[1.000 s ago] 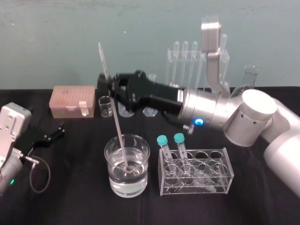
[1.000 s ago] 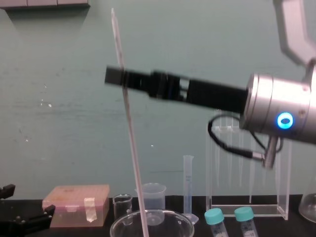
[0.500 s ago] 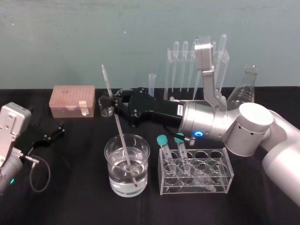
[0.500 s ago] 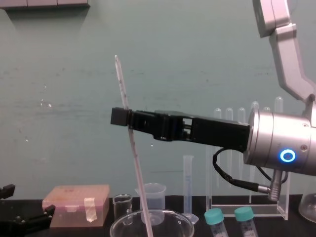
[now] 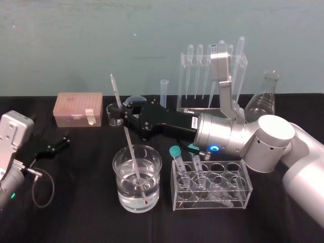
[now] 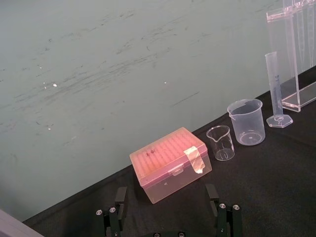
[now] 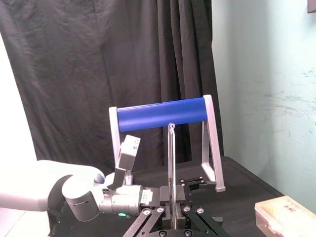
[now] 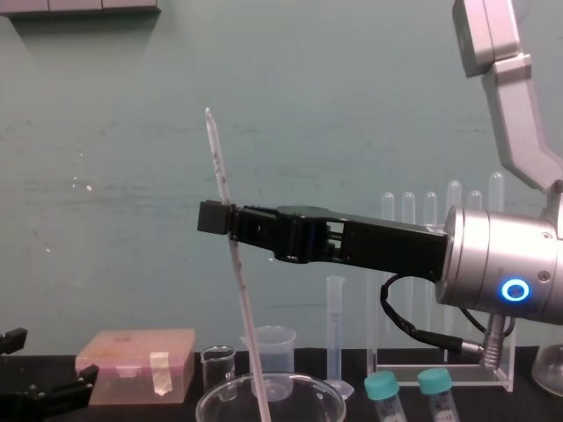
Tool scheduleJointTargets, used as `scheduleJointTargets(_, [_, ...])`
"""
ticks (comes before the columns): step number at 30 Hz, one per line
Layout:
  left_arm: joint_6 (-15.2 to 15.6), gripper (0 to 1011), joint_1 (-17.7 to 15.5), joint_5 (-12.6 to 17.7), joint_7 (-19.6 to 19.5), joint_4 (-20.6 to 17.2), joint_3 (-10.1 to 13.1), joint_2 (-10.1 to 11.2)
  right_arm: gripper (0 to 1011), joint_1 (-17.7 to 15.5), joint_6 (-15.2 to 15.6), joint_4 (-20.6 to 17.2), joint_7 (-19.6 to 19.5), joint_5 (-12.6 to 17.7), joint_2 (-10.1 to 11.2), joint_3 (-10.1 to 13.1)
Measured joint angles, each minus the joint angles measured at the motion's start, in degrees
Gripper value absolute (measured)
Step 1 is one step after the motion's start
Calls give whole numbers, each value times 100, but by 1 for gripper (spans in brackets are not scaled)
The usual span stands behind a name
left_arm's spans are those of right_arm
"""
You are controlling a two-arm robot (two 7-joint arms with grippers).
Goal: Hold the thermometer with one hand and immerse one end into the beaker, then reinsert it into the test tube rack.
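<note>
The right gripper (image 5: 120, 115) reached leftward from the robot's right side, above the worktop (image 5: 76, 212), with its jaws clamped on the thermometer (image 5: 128, 137) partway down the rod. The thermometer was tilted, its top leaning toward the robot's left and away. Its lower end stood inside the beaker (image 5: 137, 178), with the red bulb (image 5: 147, 201) under the water, near the bottom on the near side. In the chest view the rod ran from well above the jaws down past the beaker's rim. In the right wrist view it stood straight up between the jaws.

The rack (image 5: 182, 76) stood at the back of the worktop, behind the right arm, with pipettes (image 5: 200, 71) hanging in its holes. A graduated cylinder (image 5: 163, 91) stood just left of it, and a flask (image 5: 263, 98) to its right. A low stand (image 5: 211, 186) holding two teal-capped tubes (image 5: 175, 152) sat just right of the beaker. A pink box (image 5: 78, 109) lay at the back left, with a small beaker (image 5: 114, 114) beside it.

The left gripper (image 5: 55, 144) lay parked low at the left edge of the worktop, its jaws apart and holding nothing.
</note>
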Motion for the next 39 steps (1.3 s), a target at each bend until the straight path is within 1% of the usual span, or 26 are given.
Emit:
scheduleJointTargets(24, [0,1008,0,0,0,0,0,0,55,-91,-68,-48,23,-53,19,78])
scheduleJointTargets(32, [0,1008,0,0,0,0,0,0,56,-110,-123,-48,74,-53,20,99])
scheduleJointTargets(39, [0,1008,0,0,0,0,0,0,56,-121,-229,-36,151,-76,21,112])
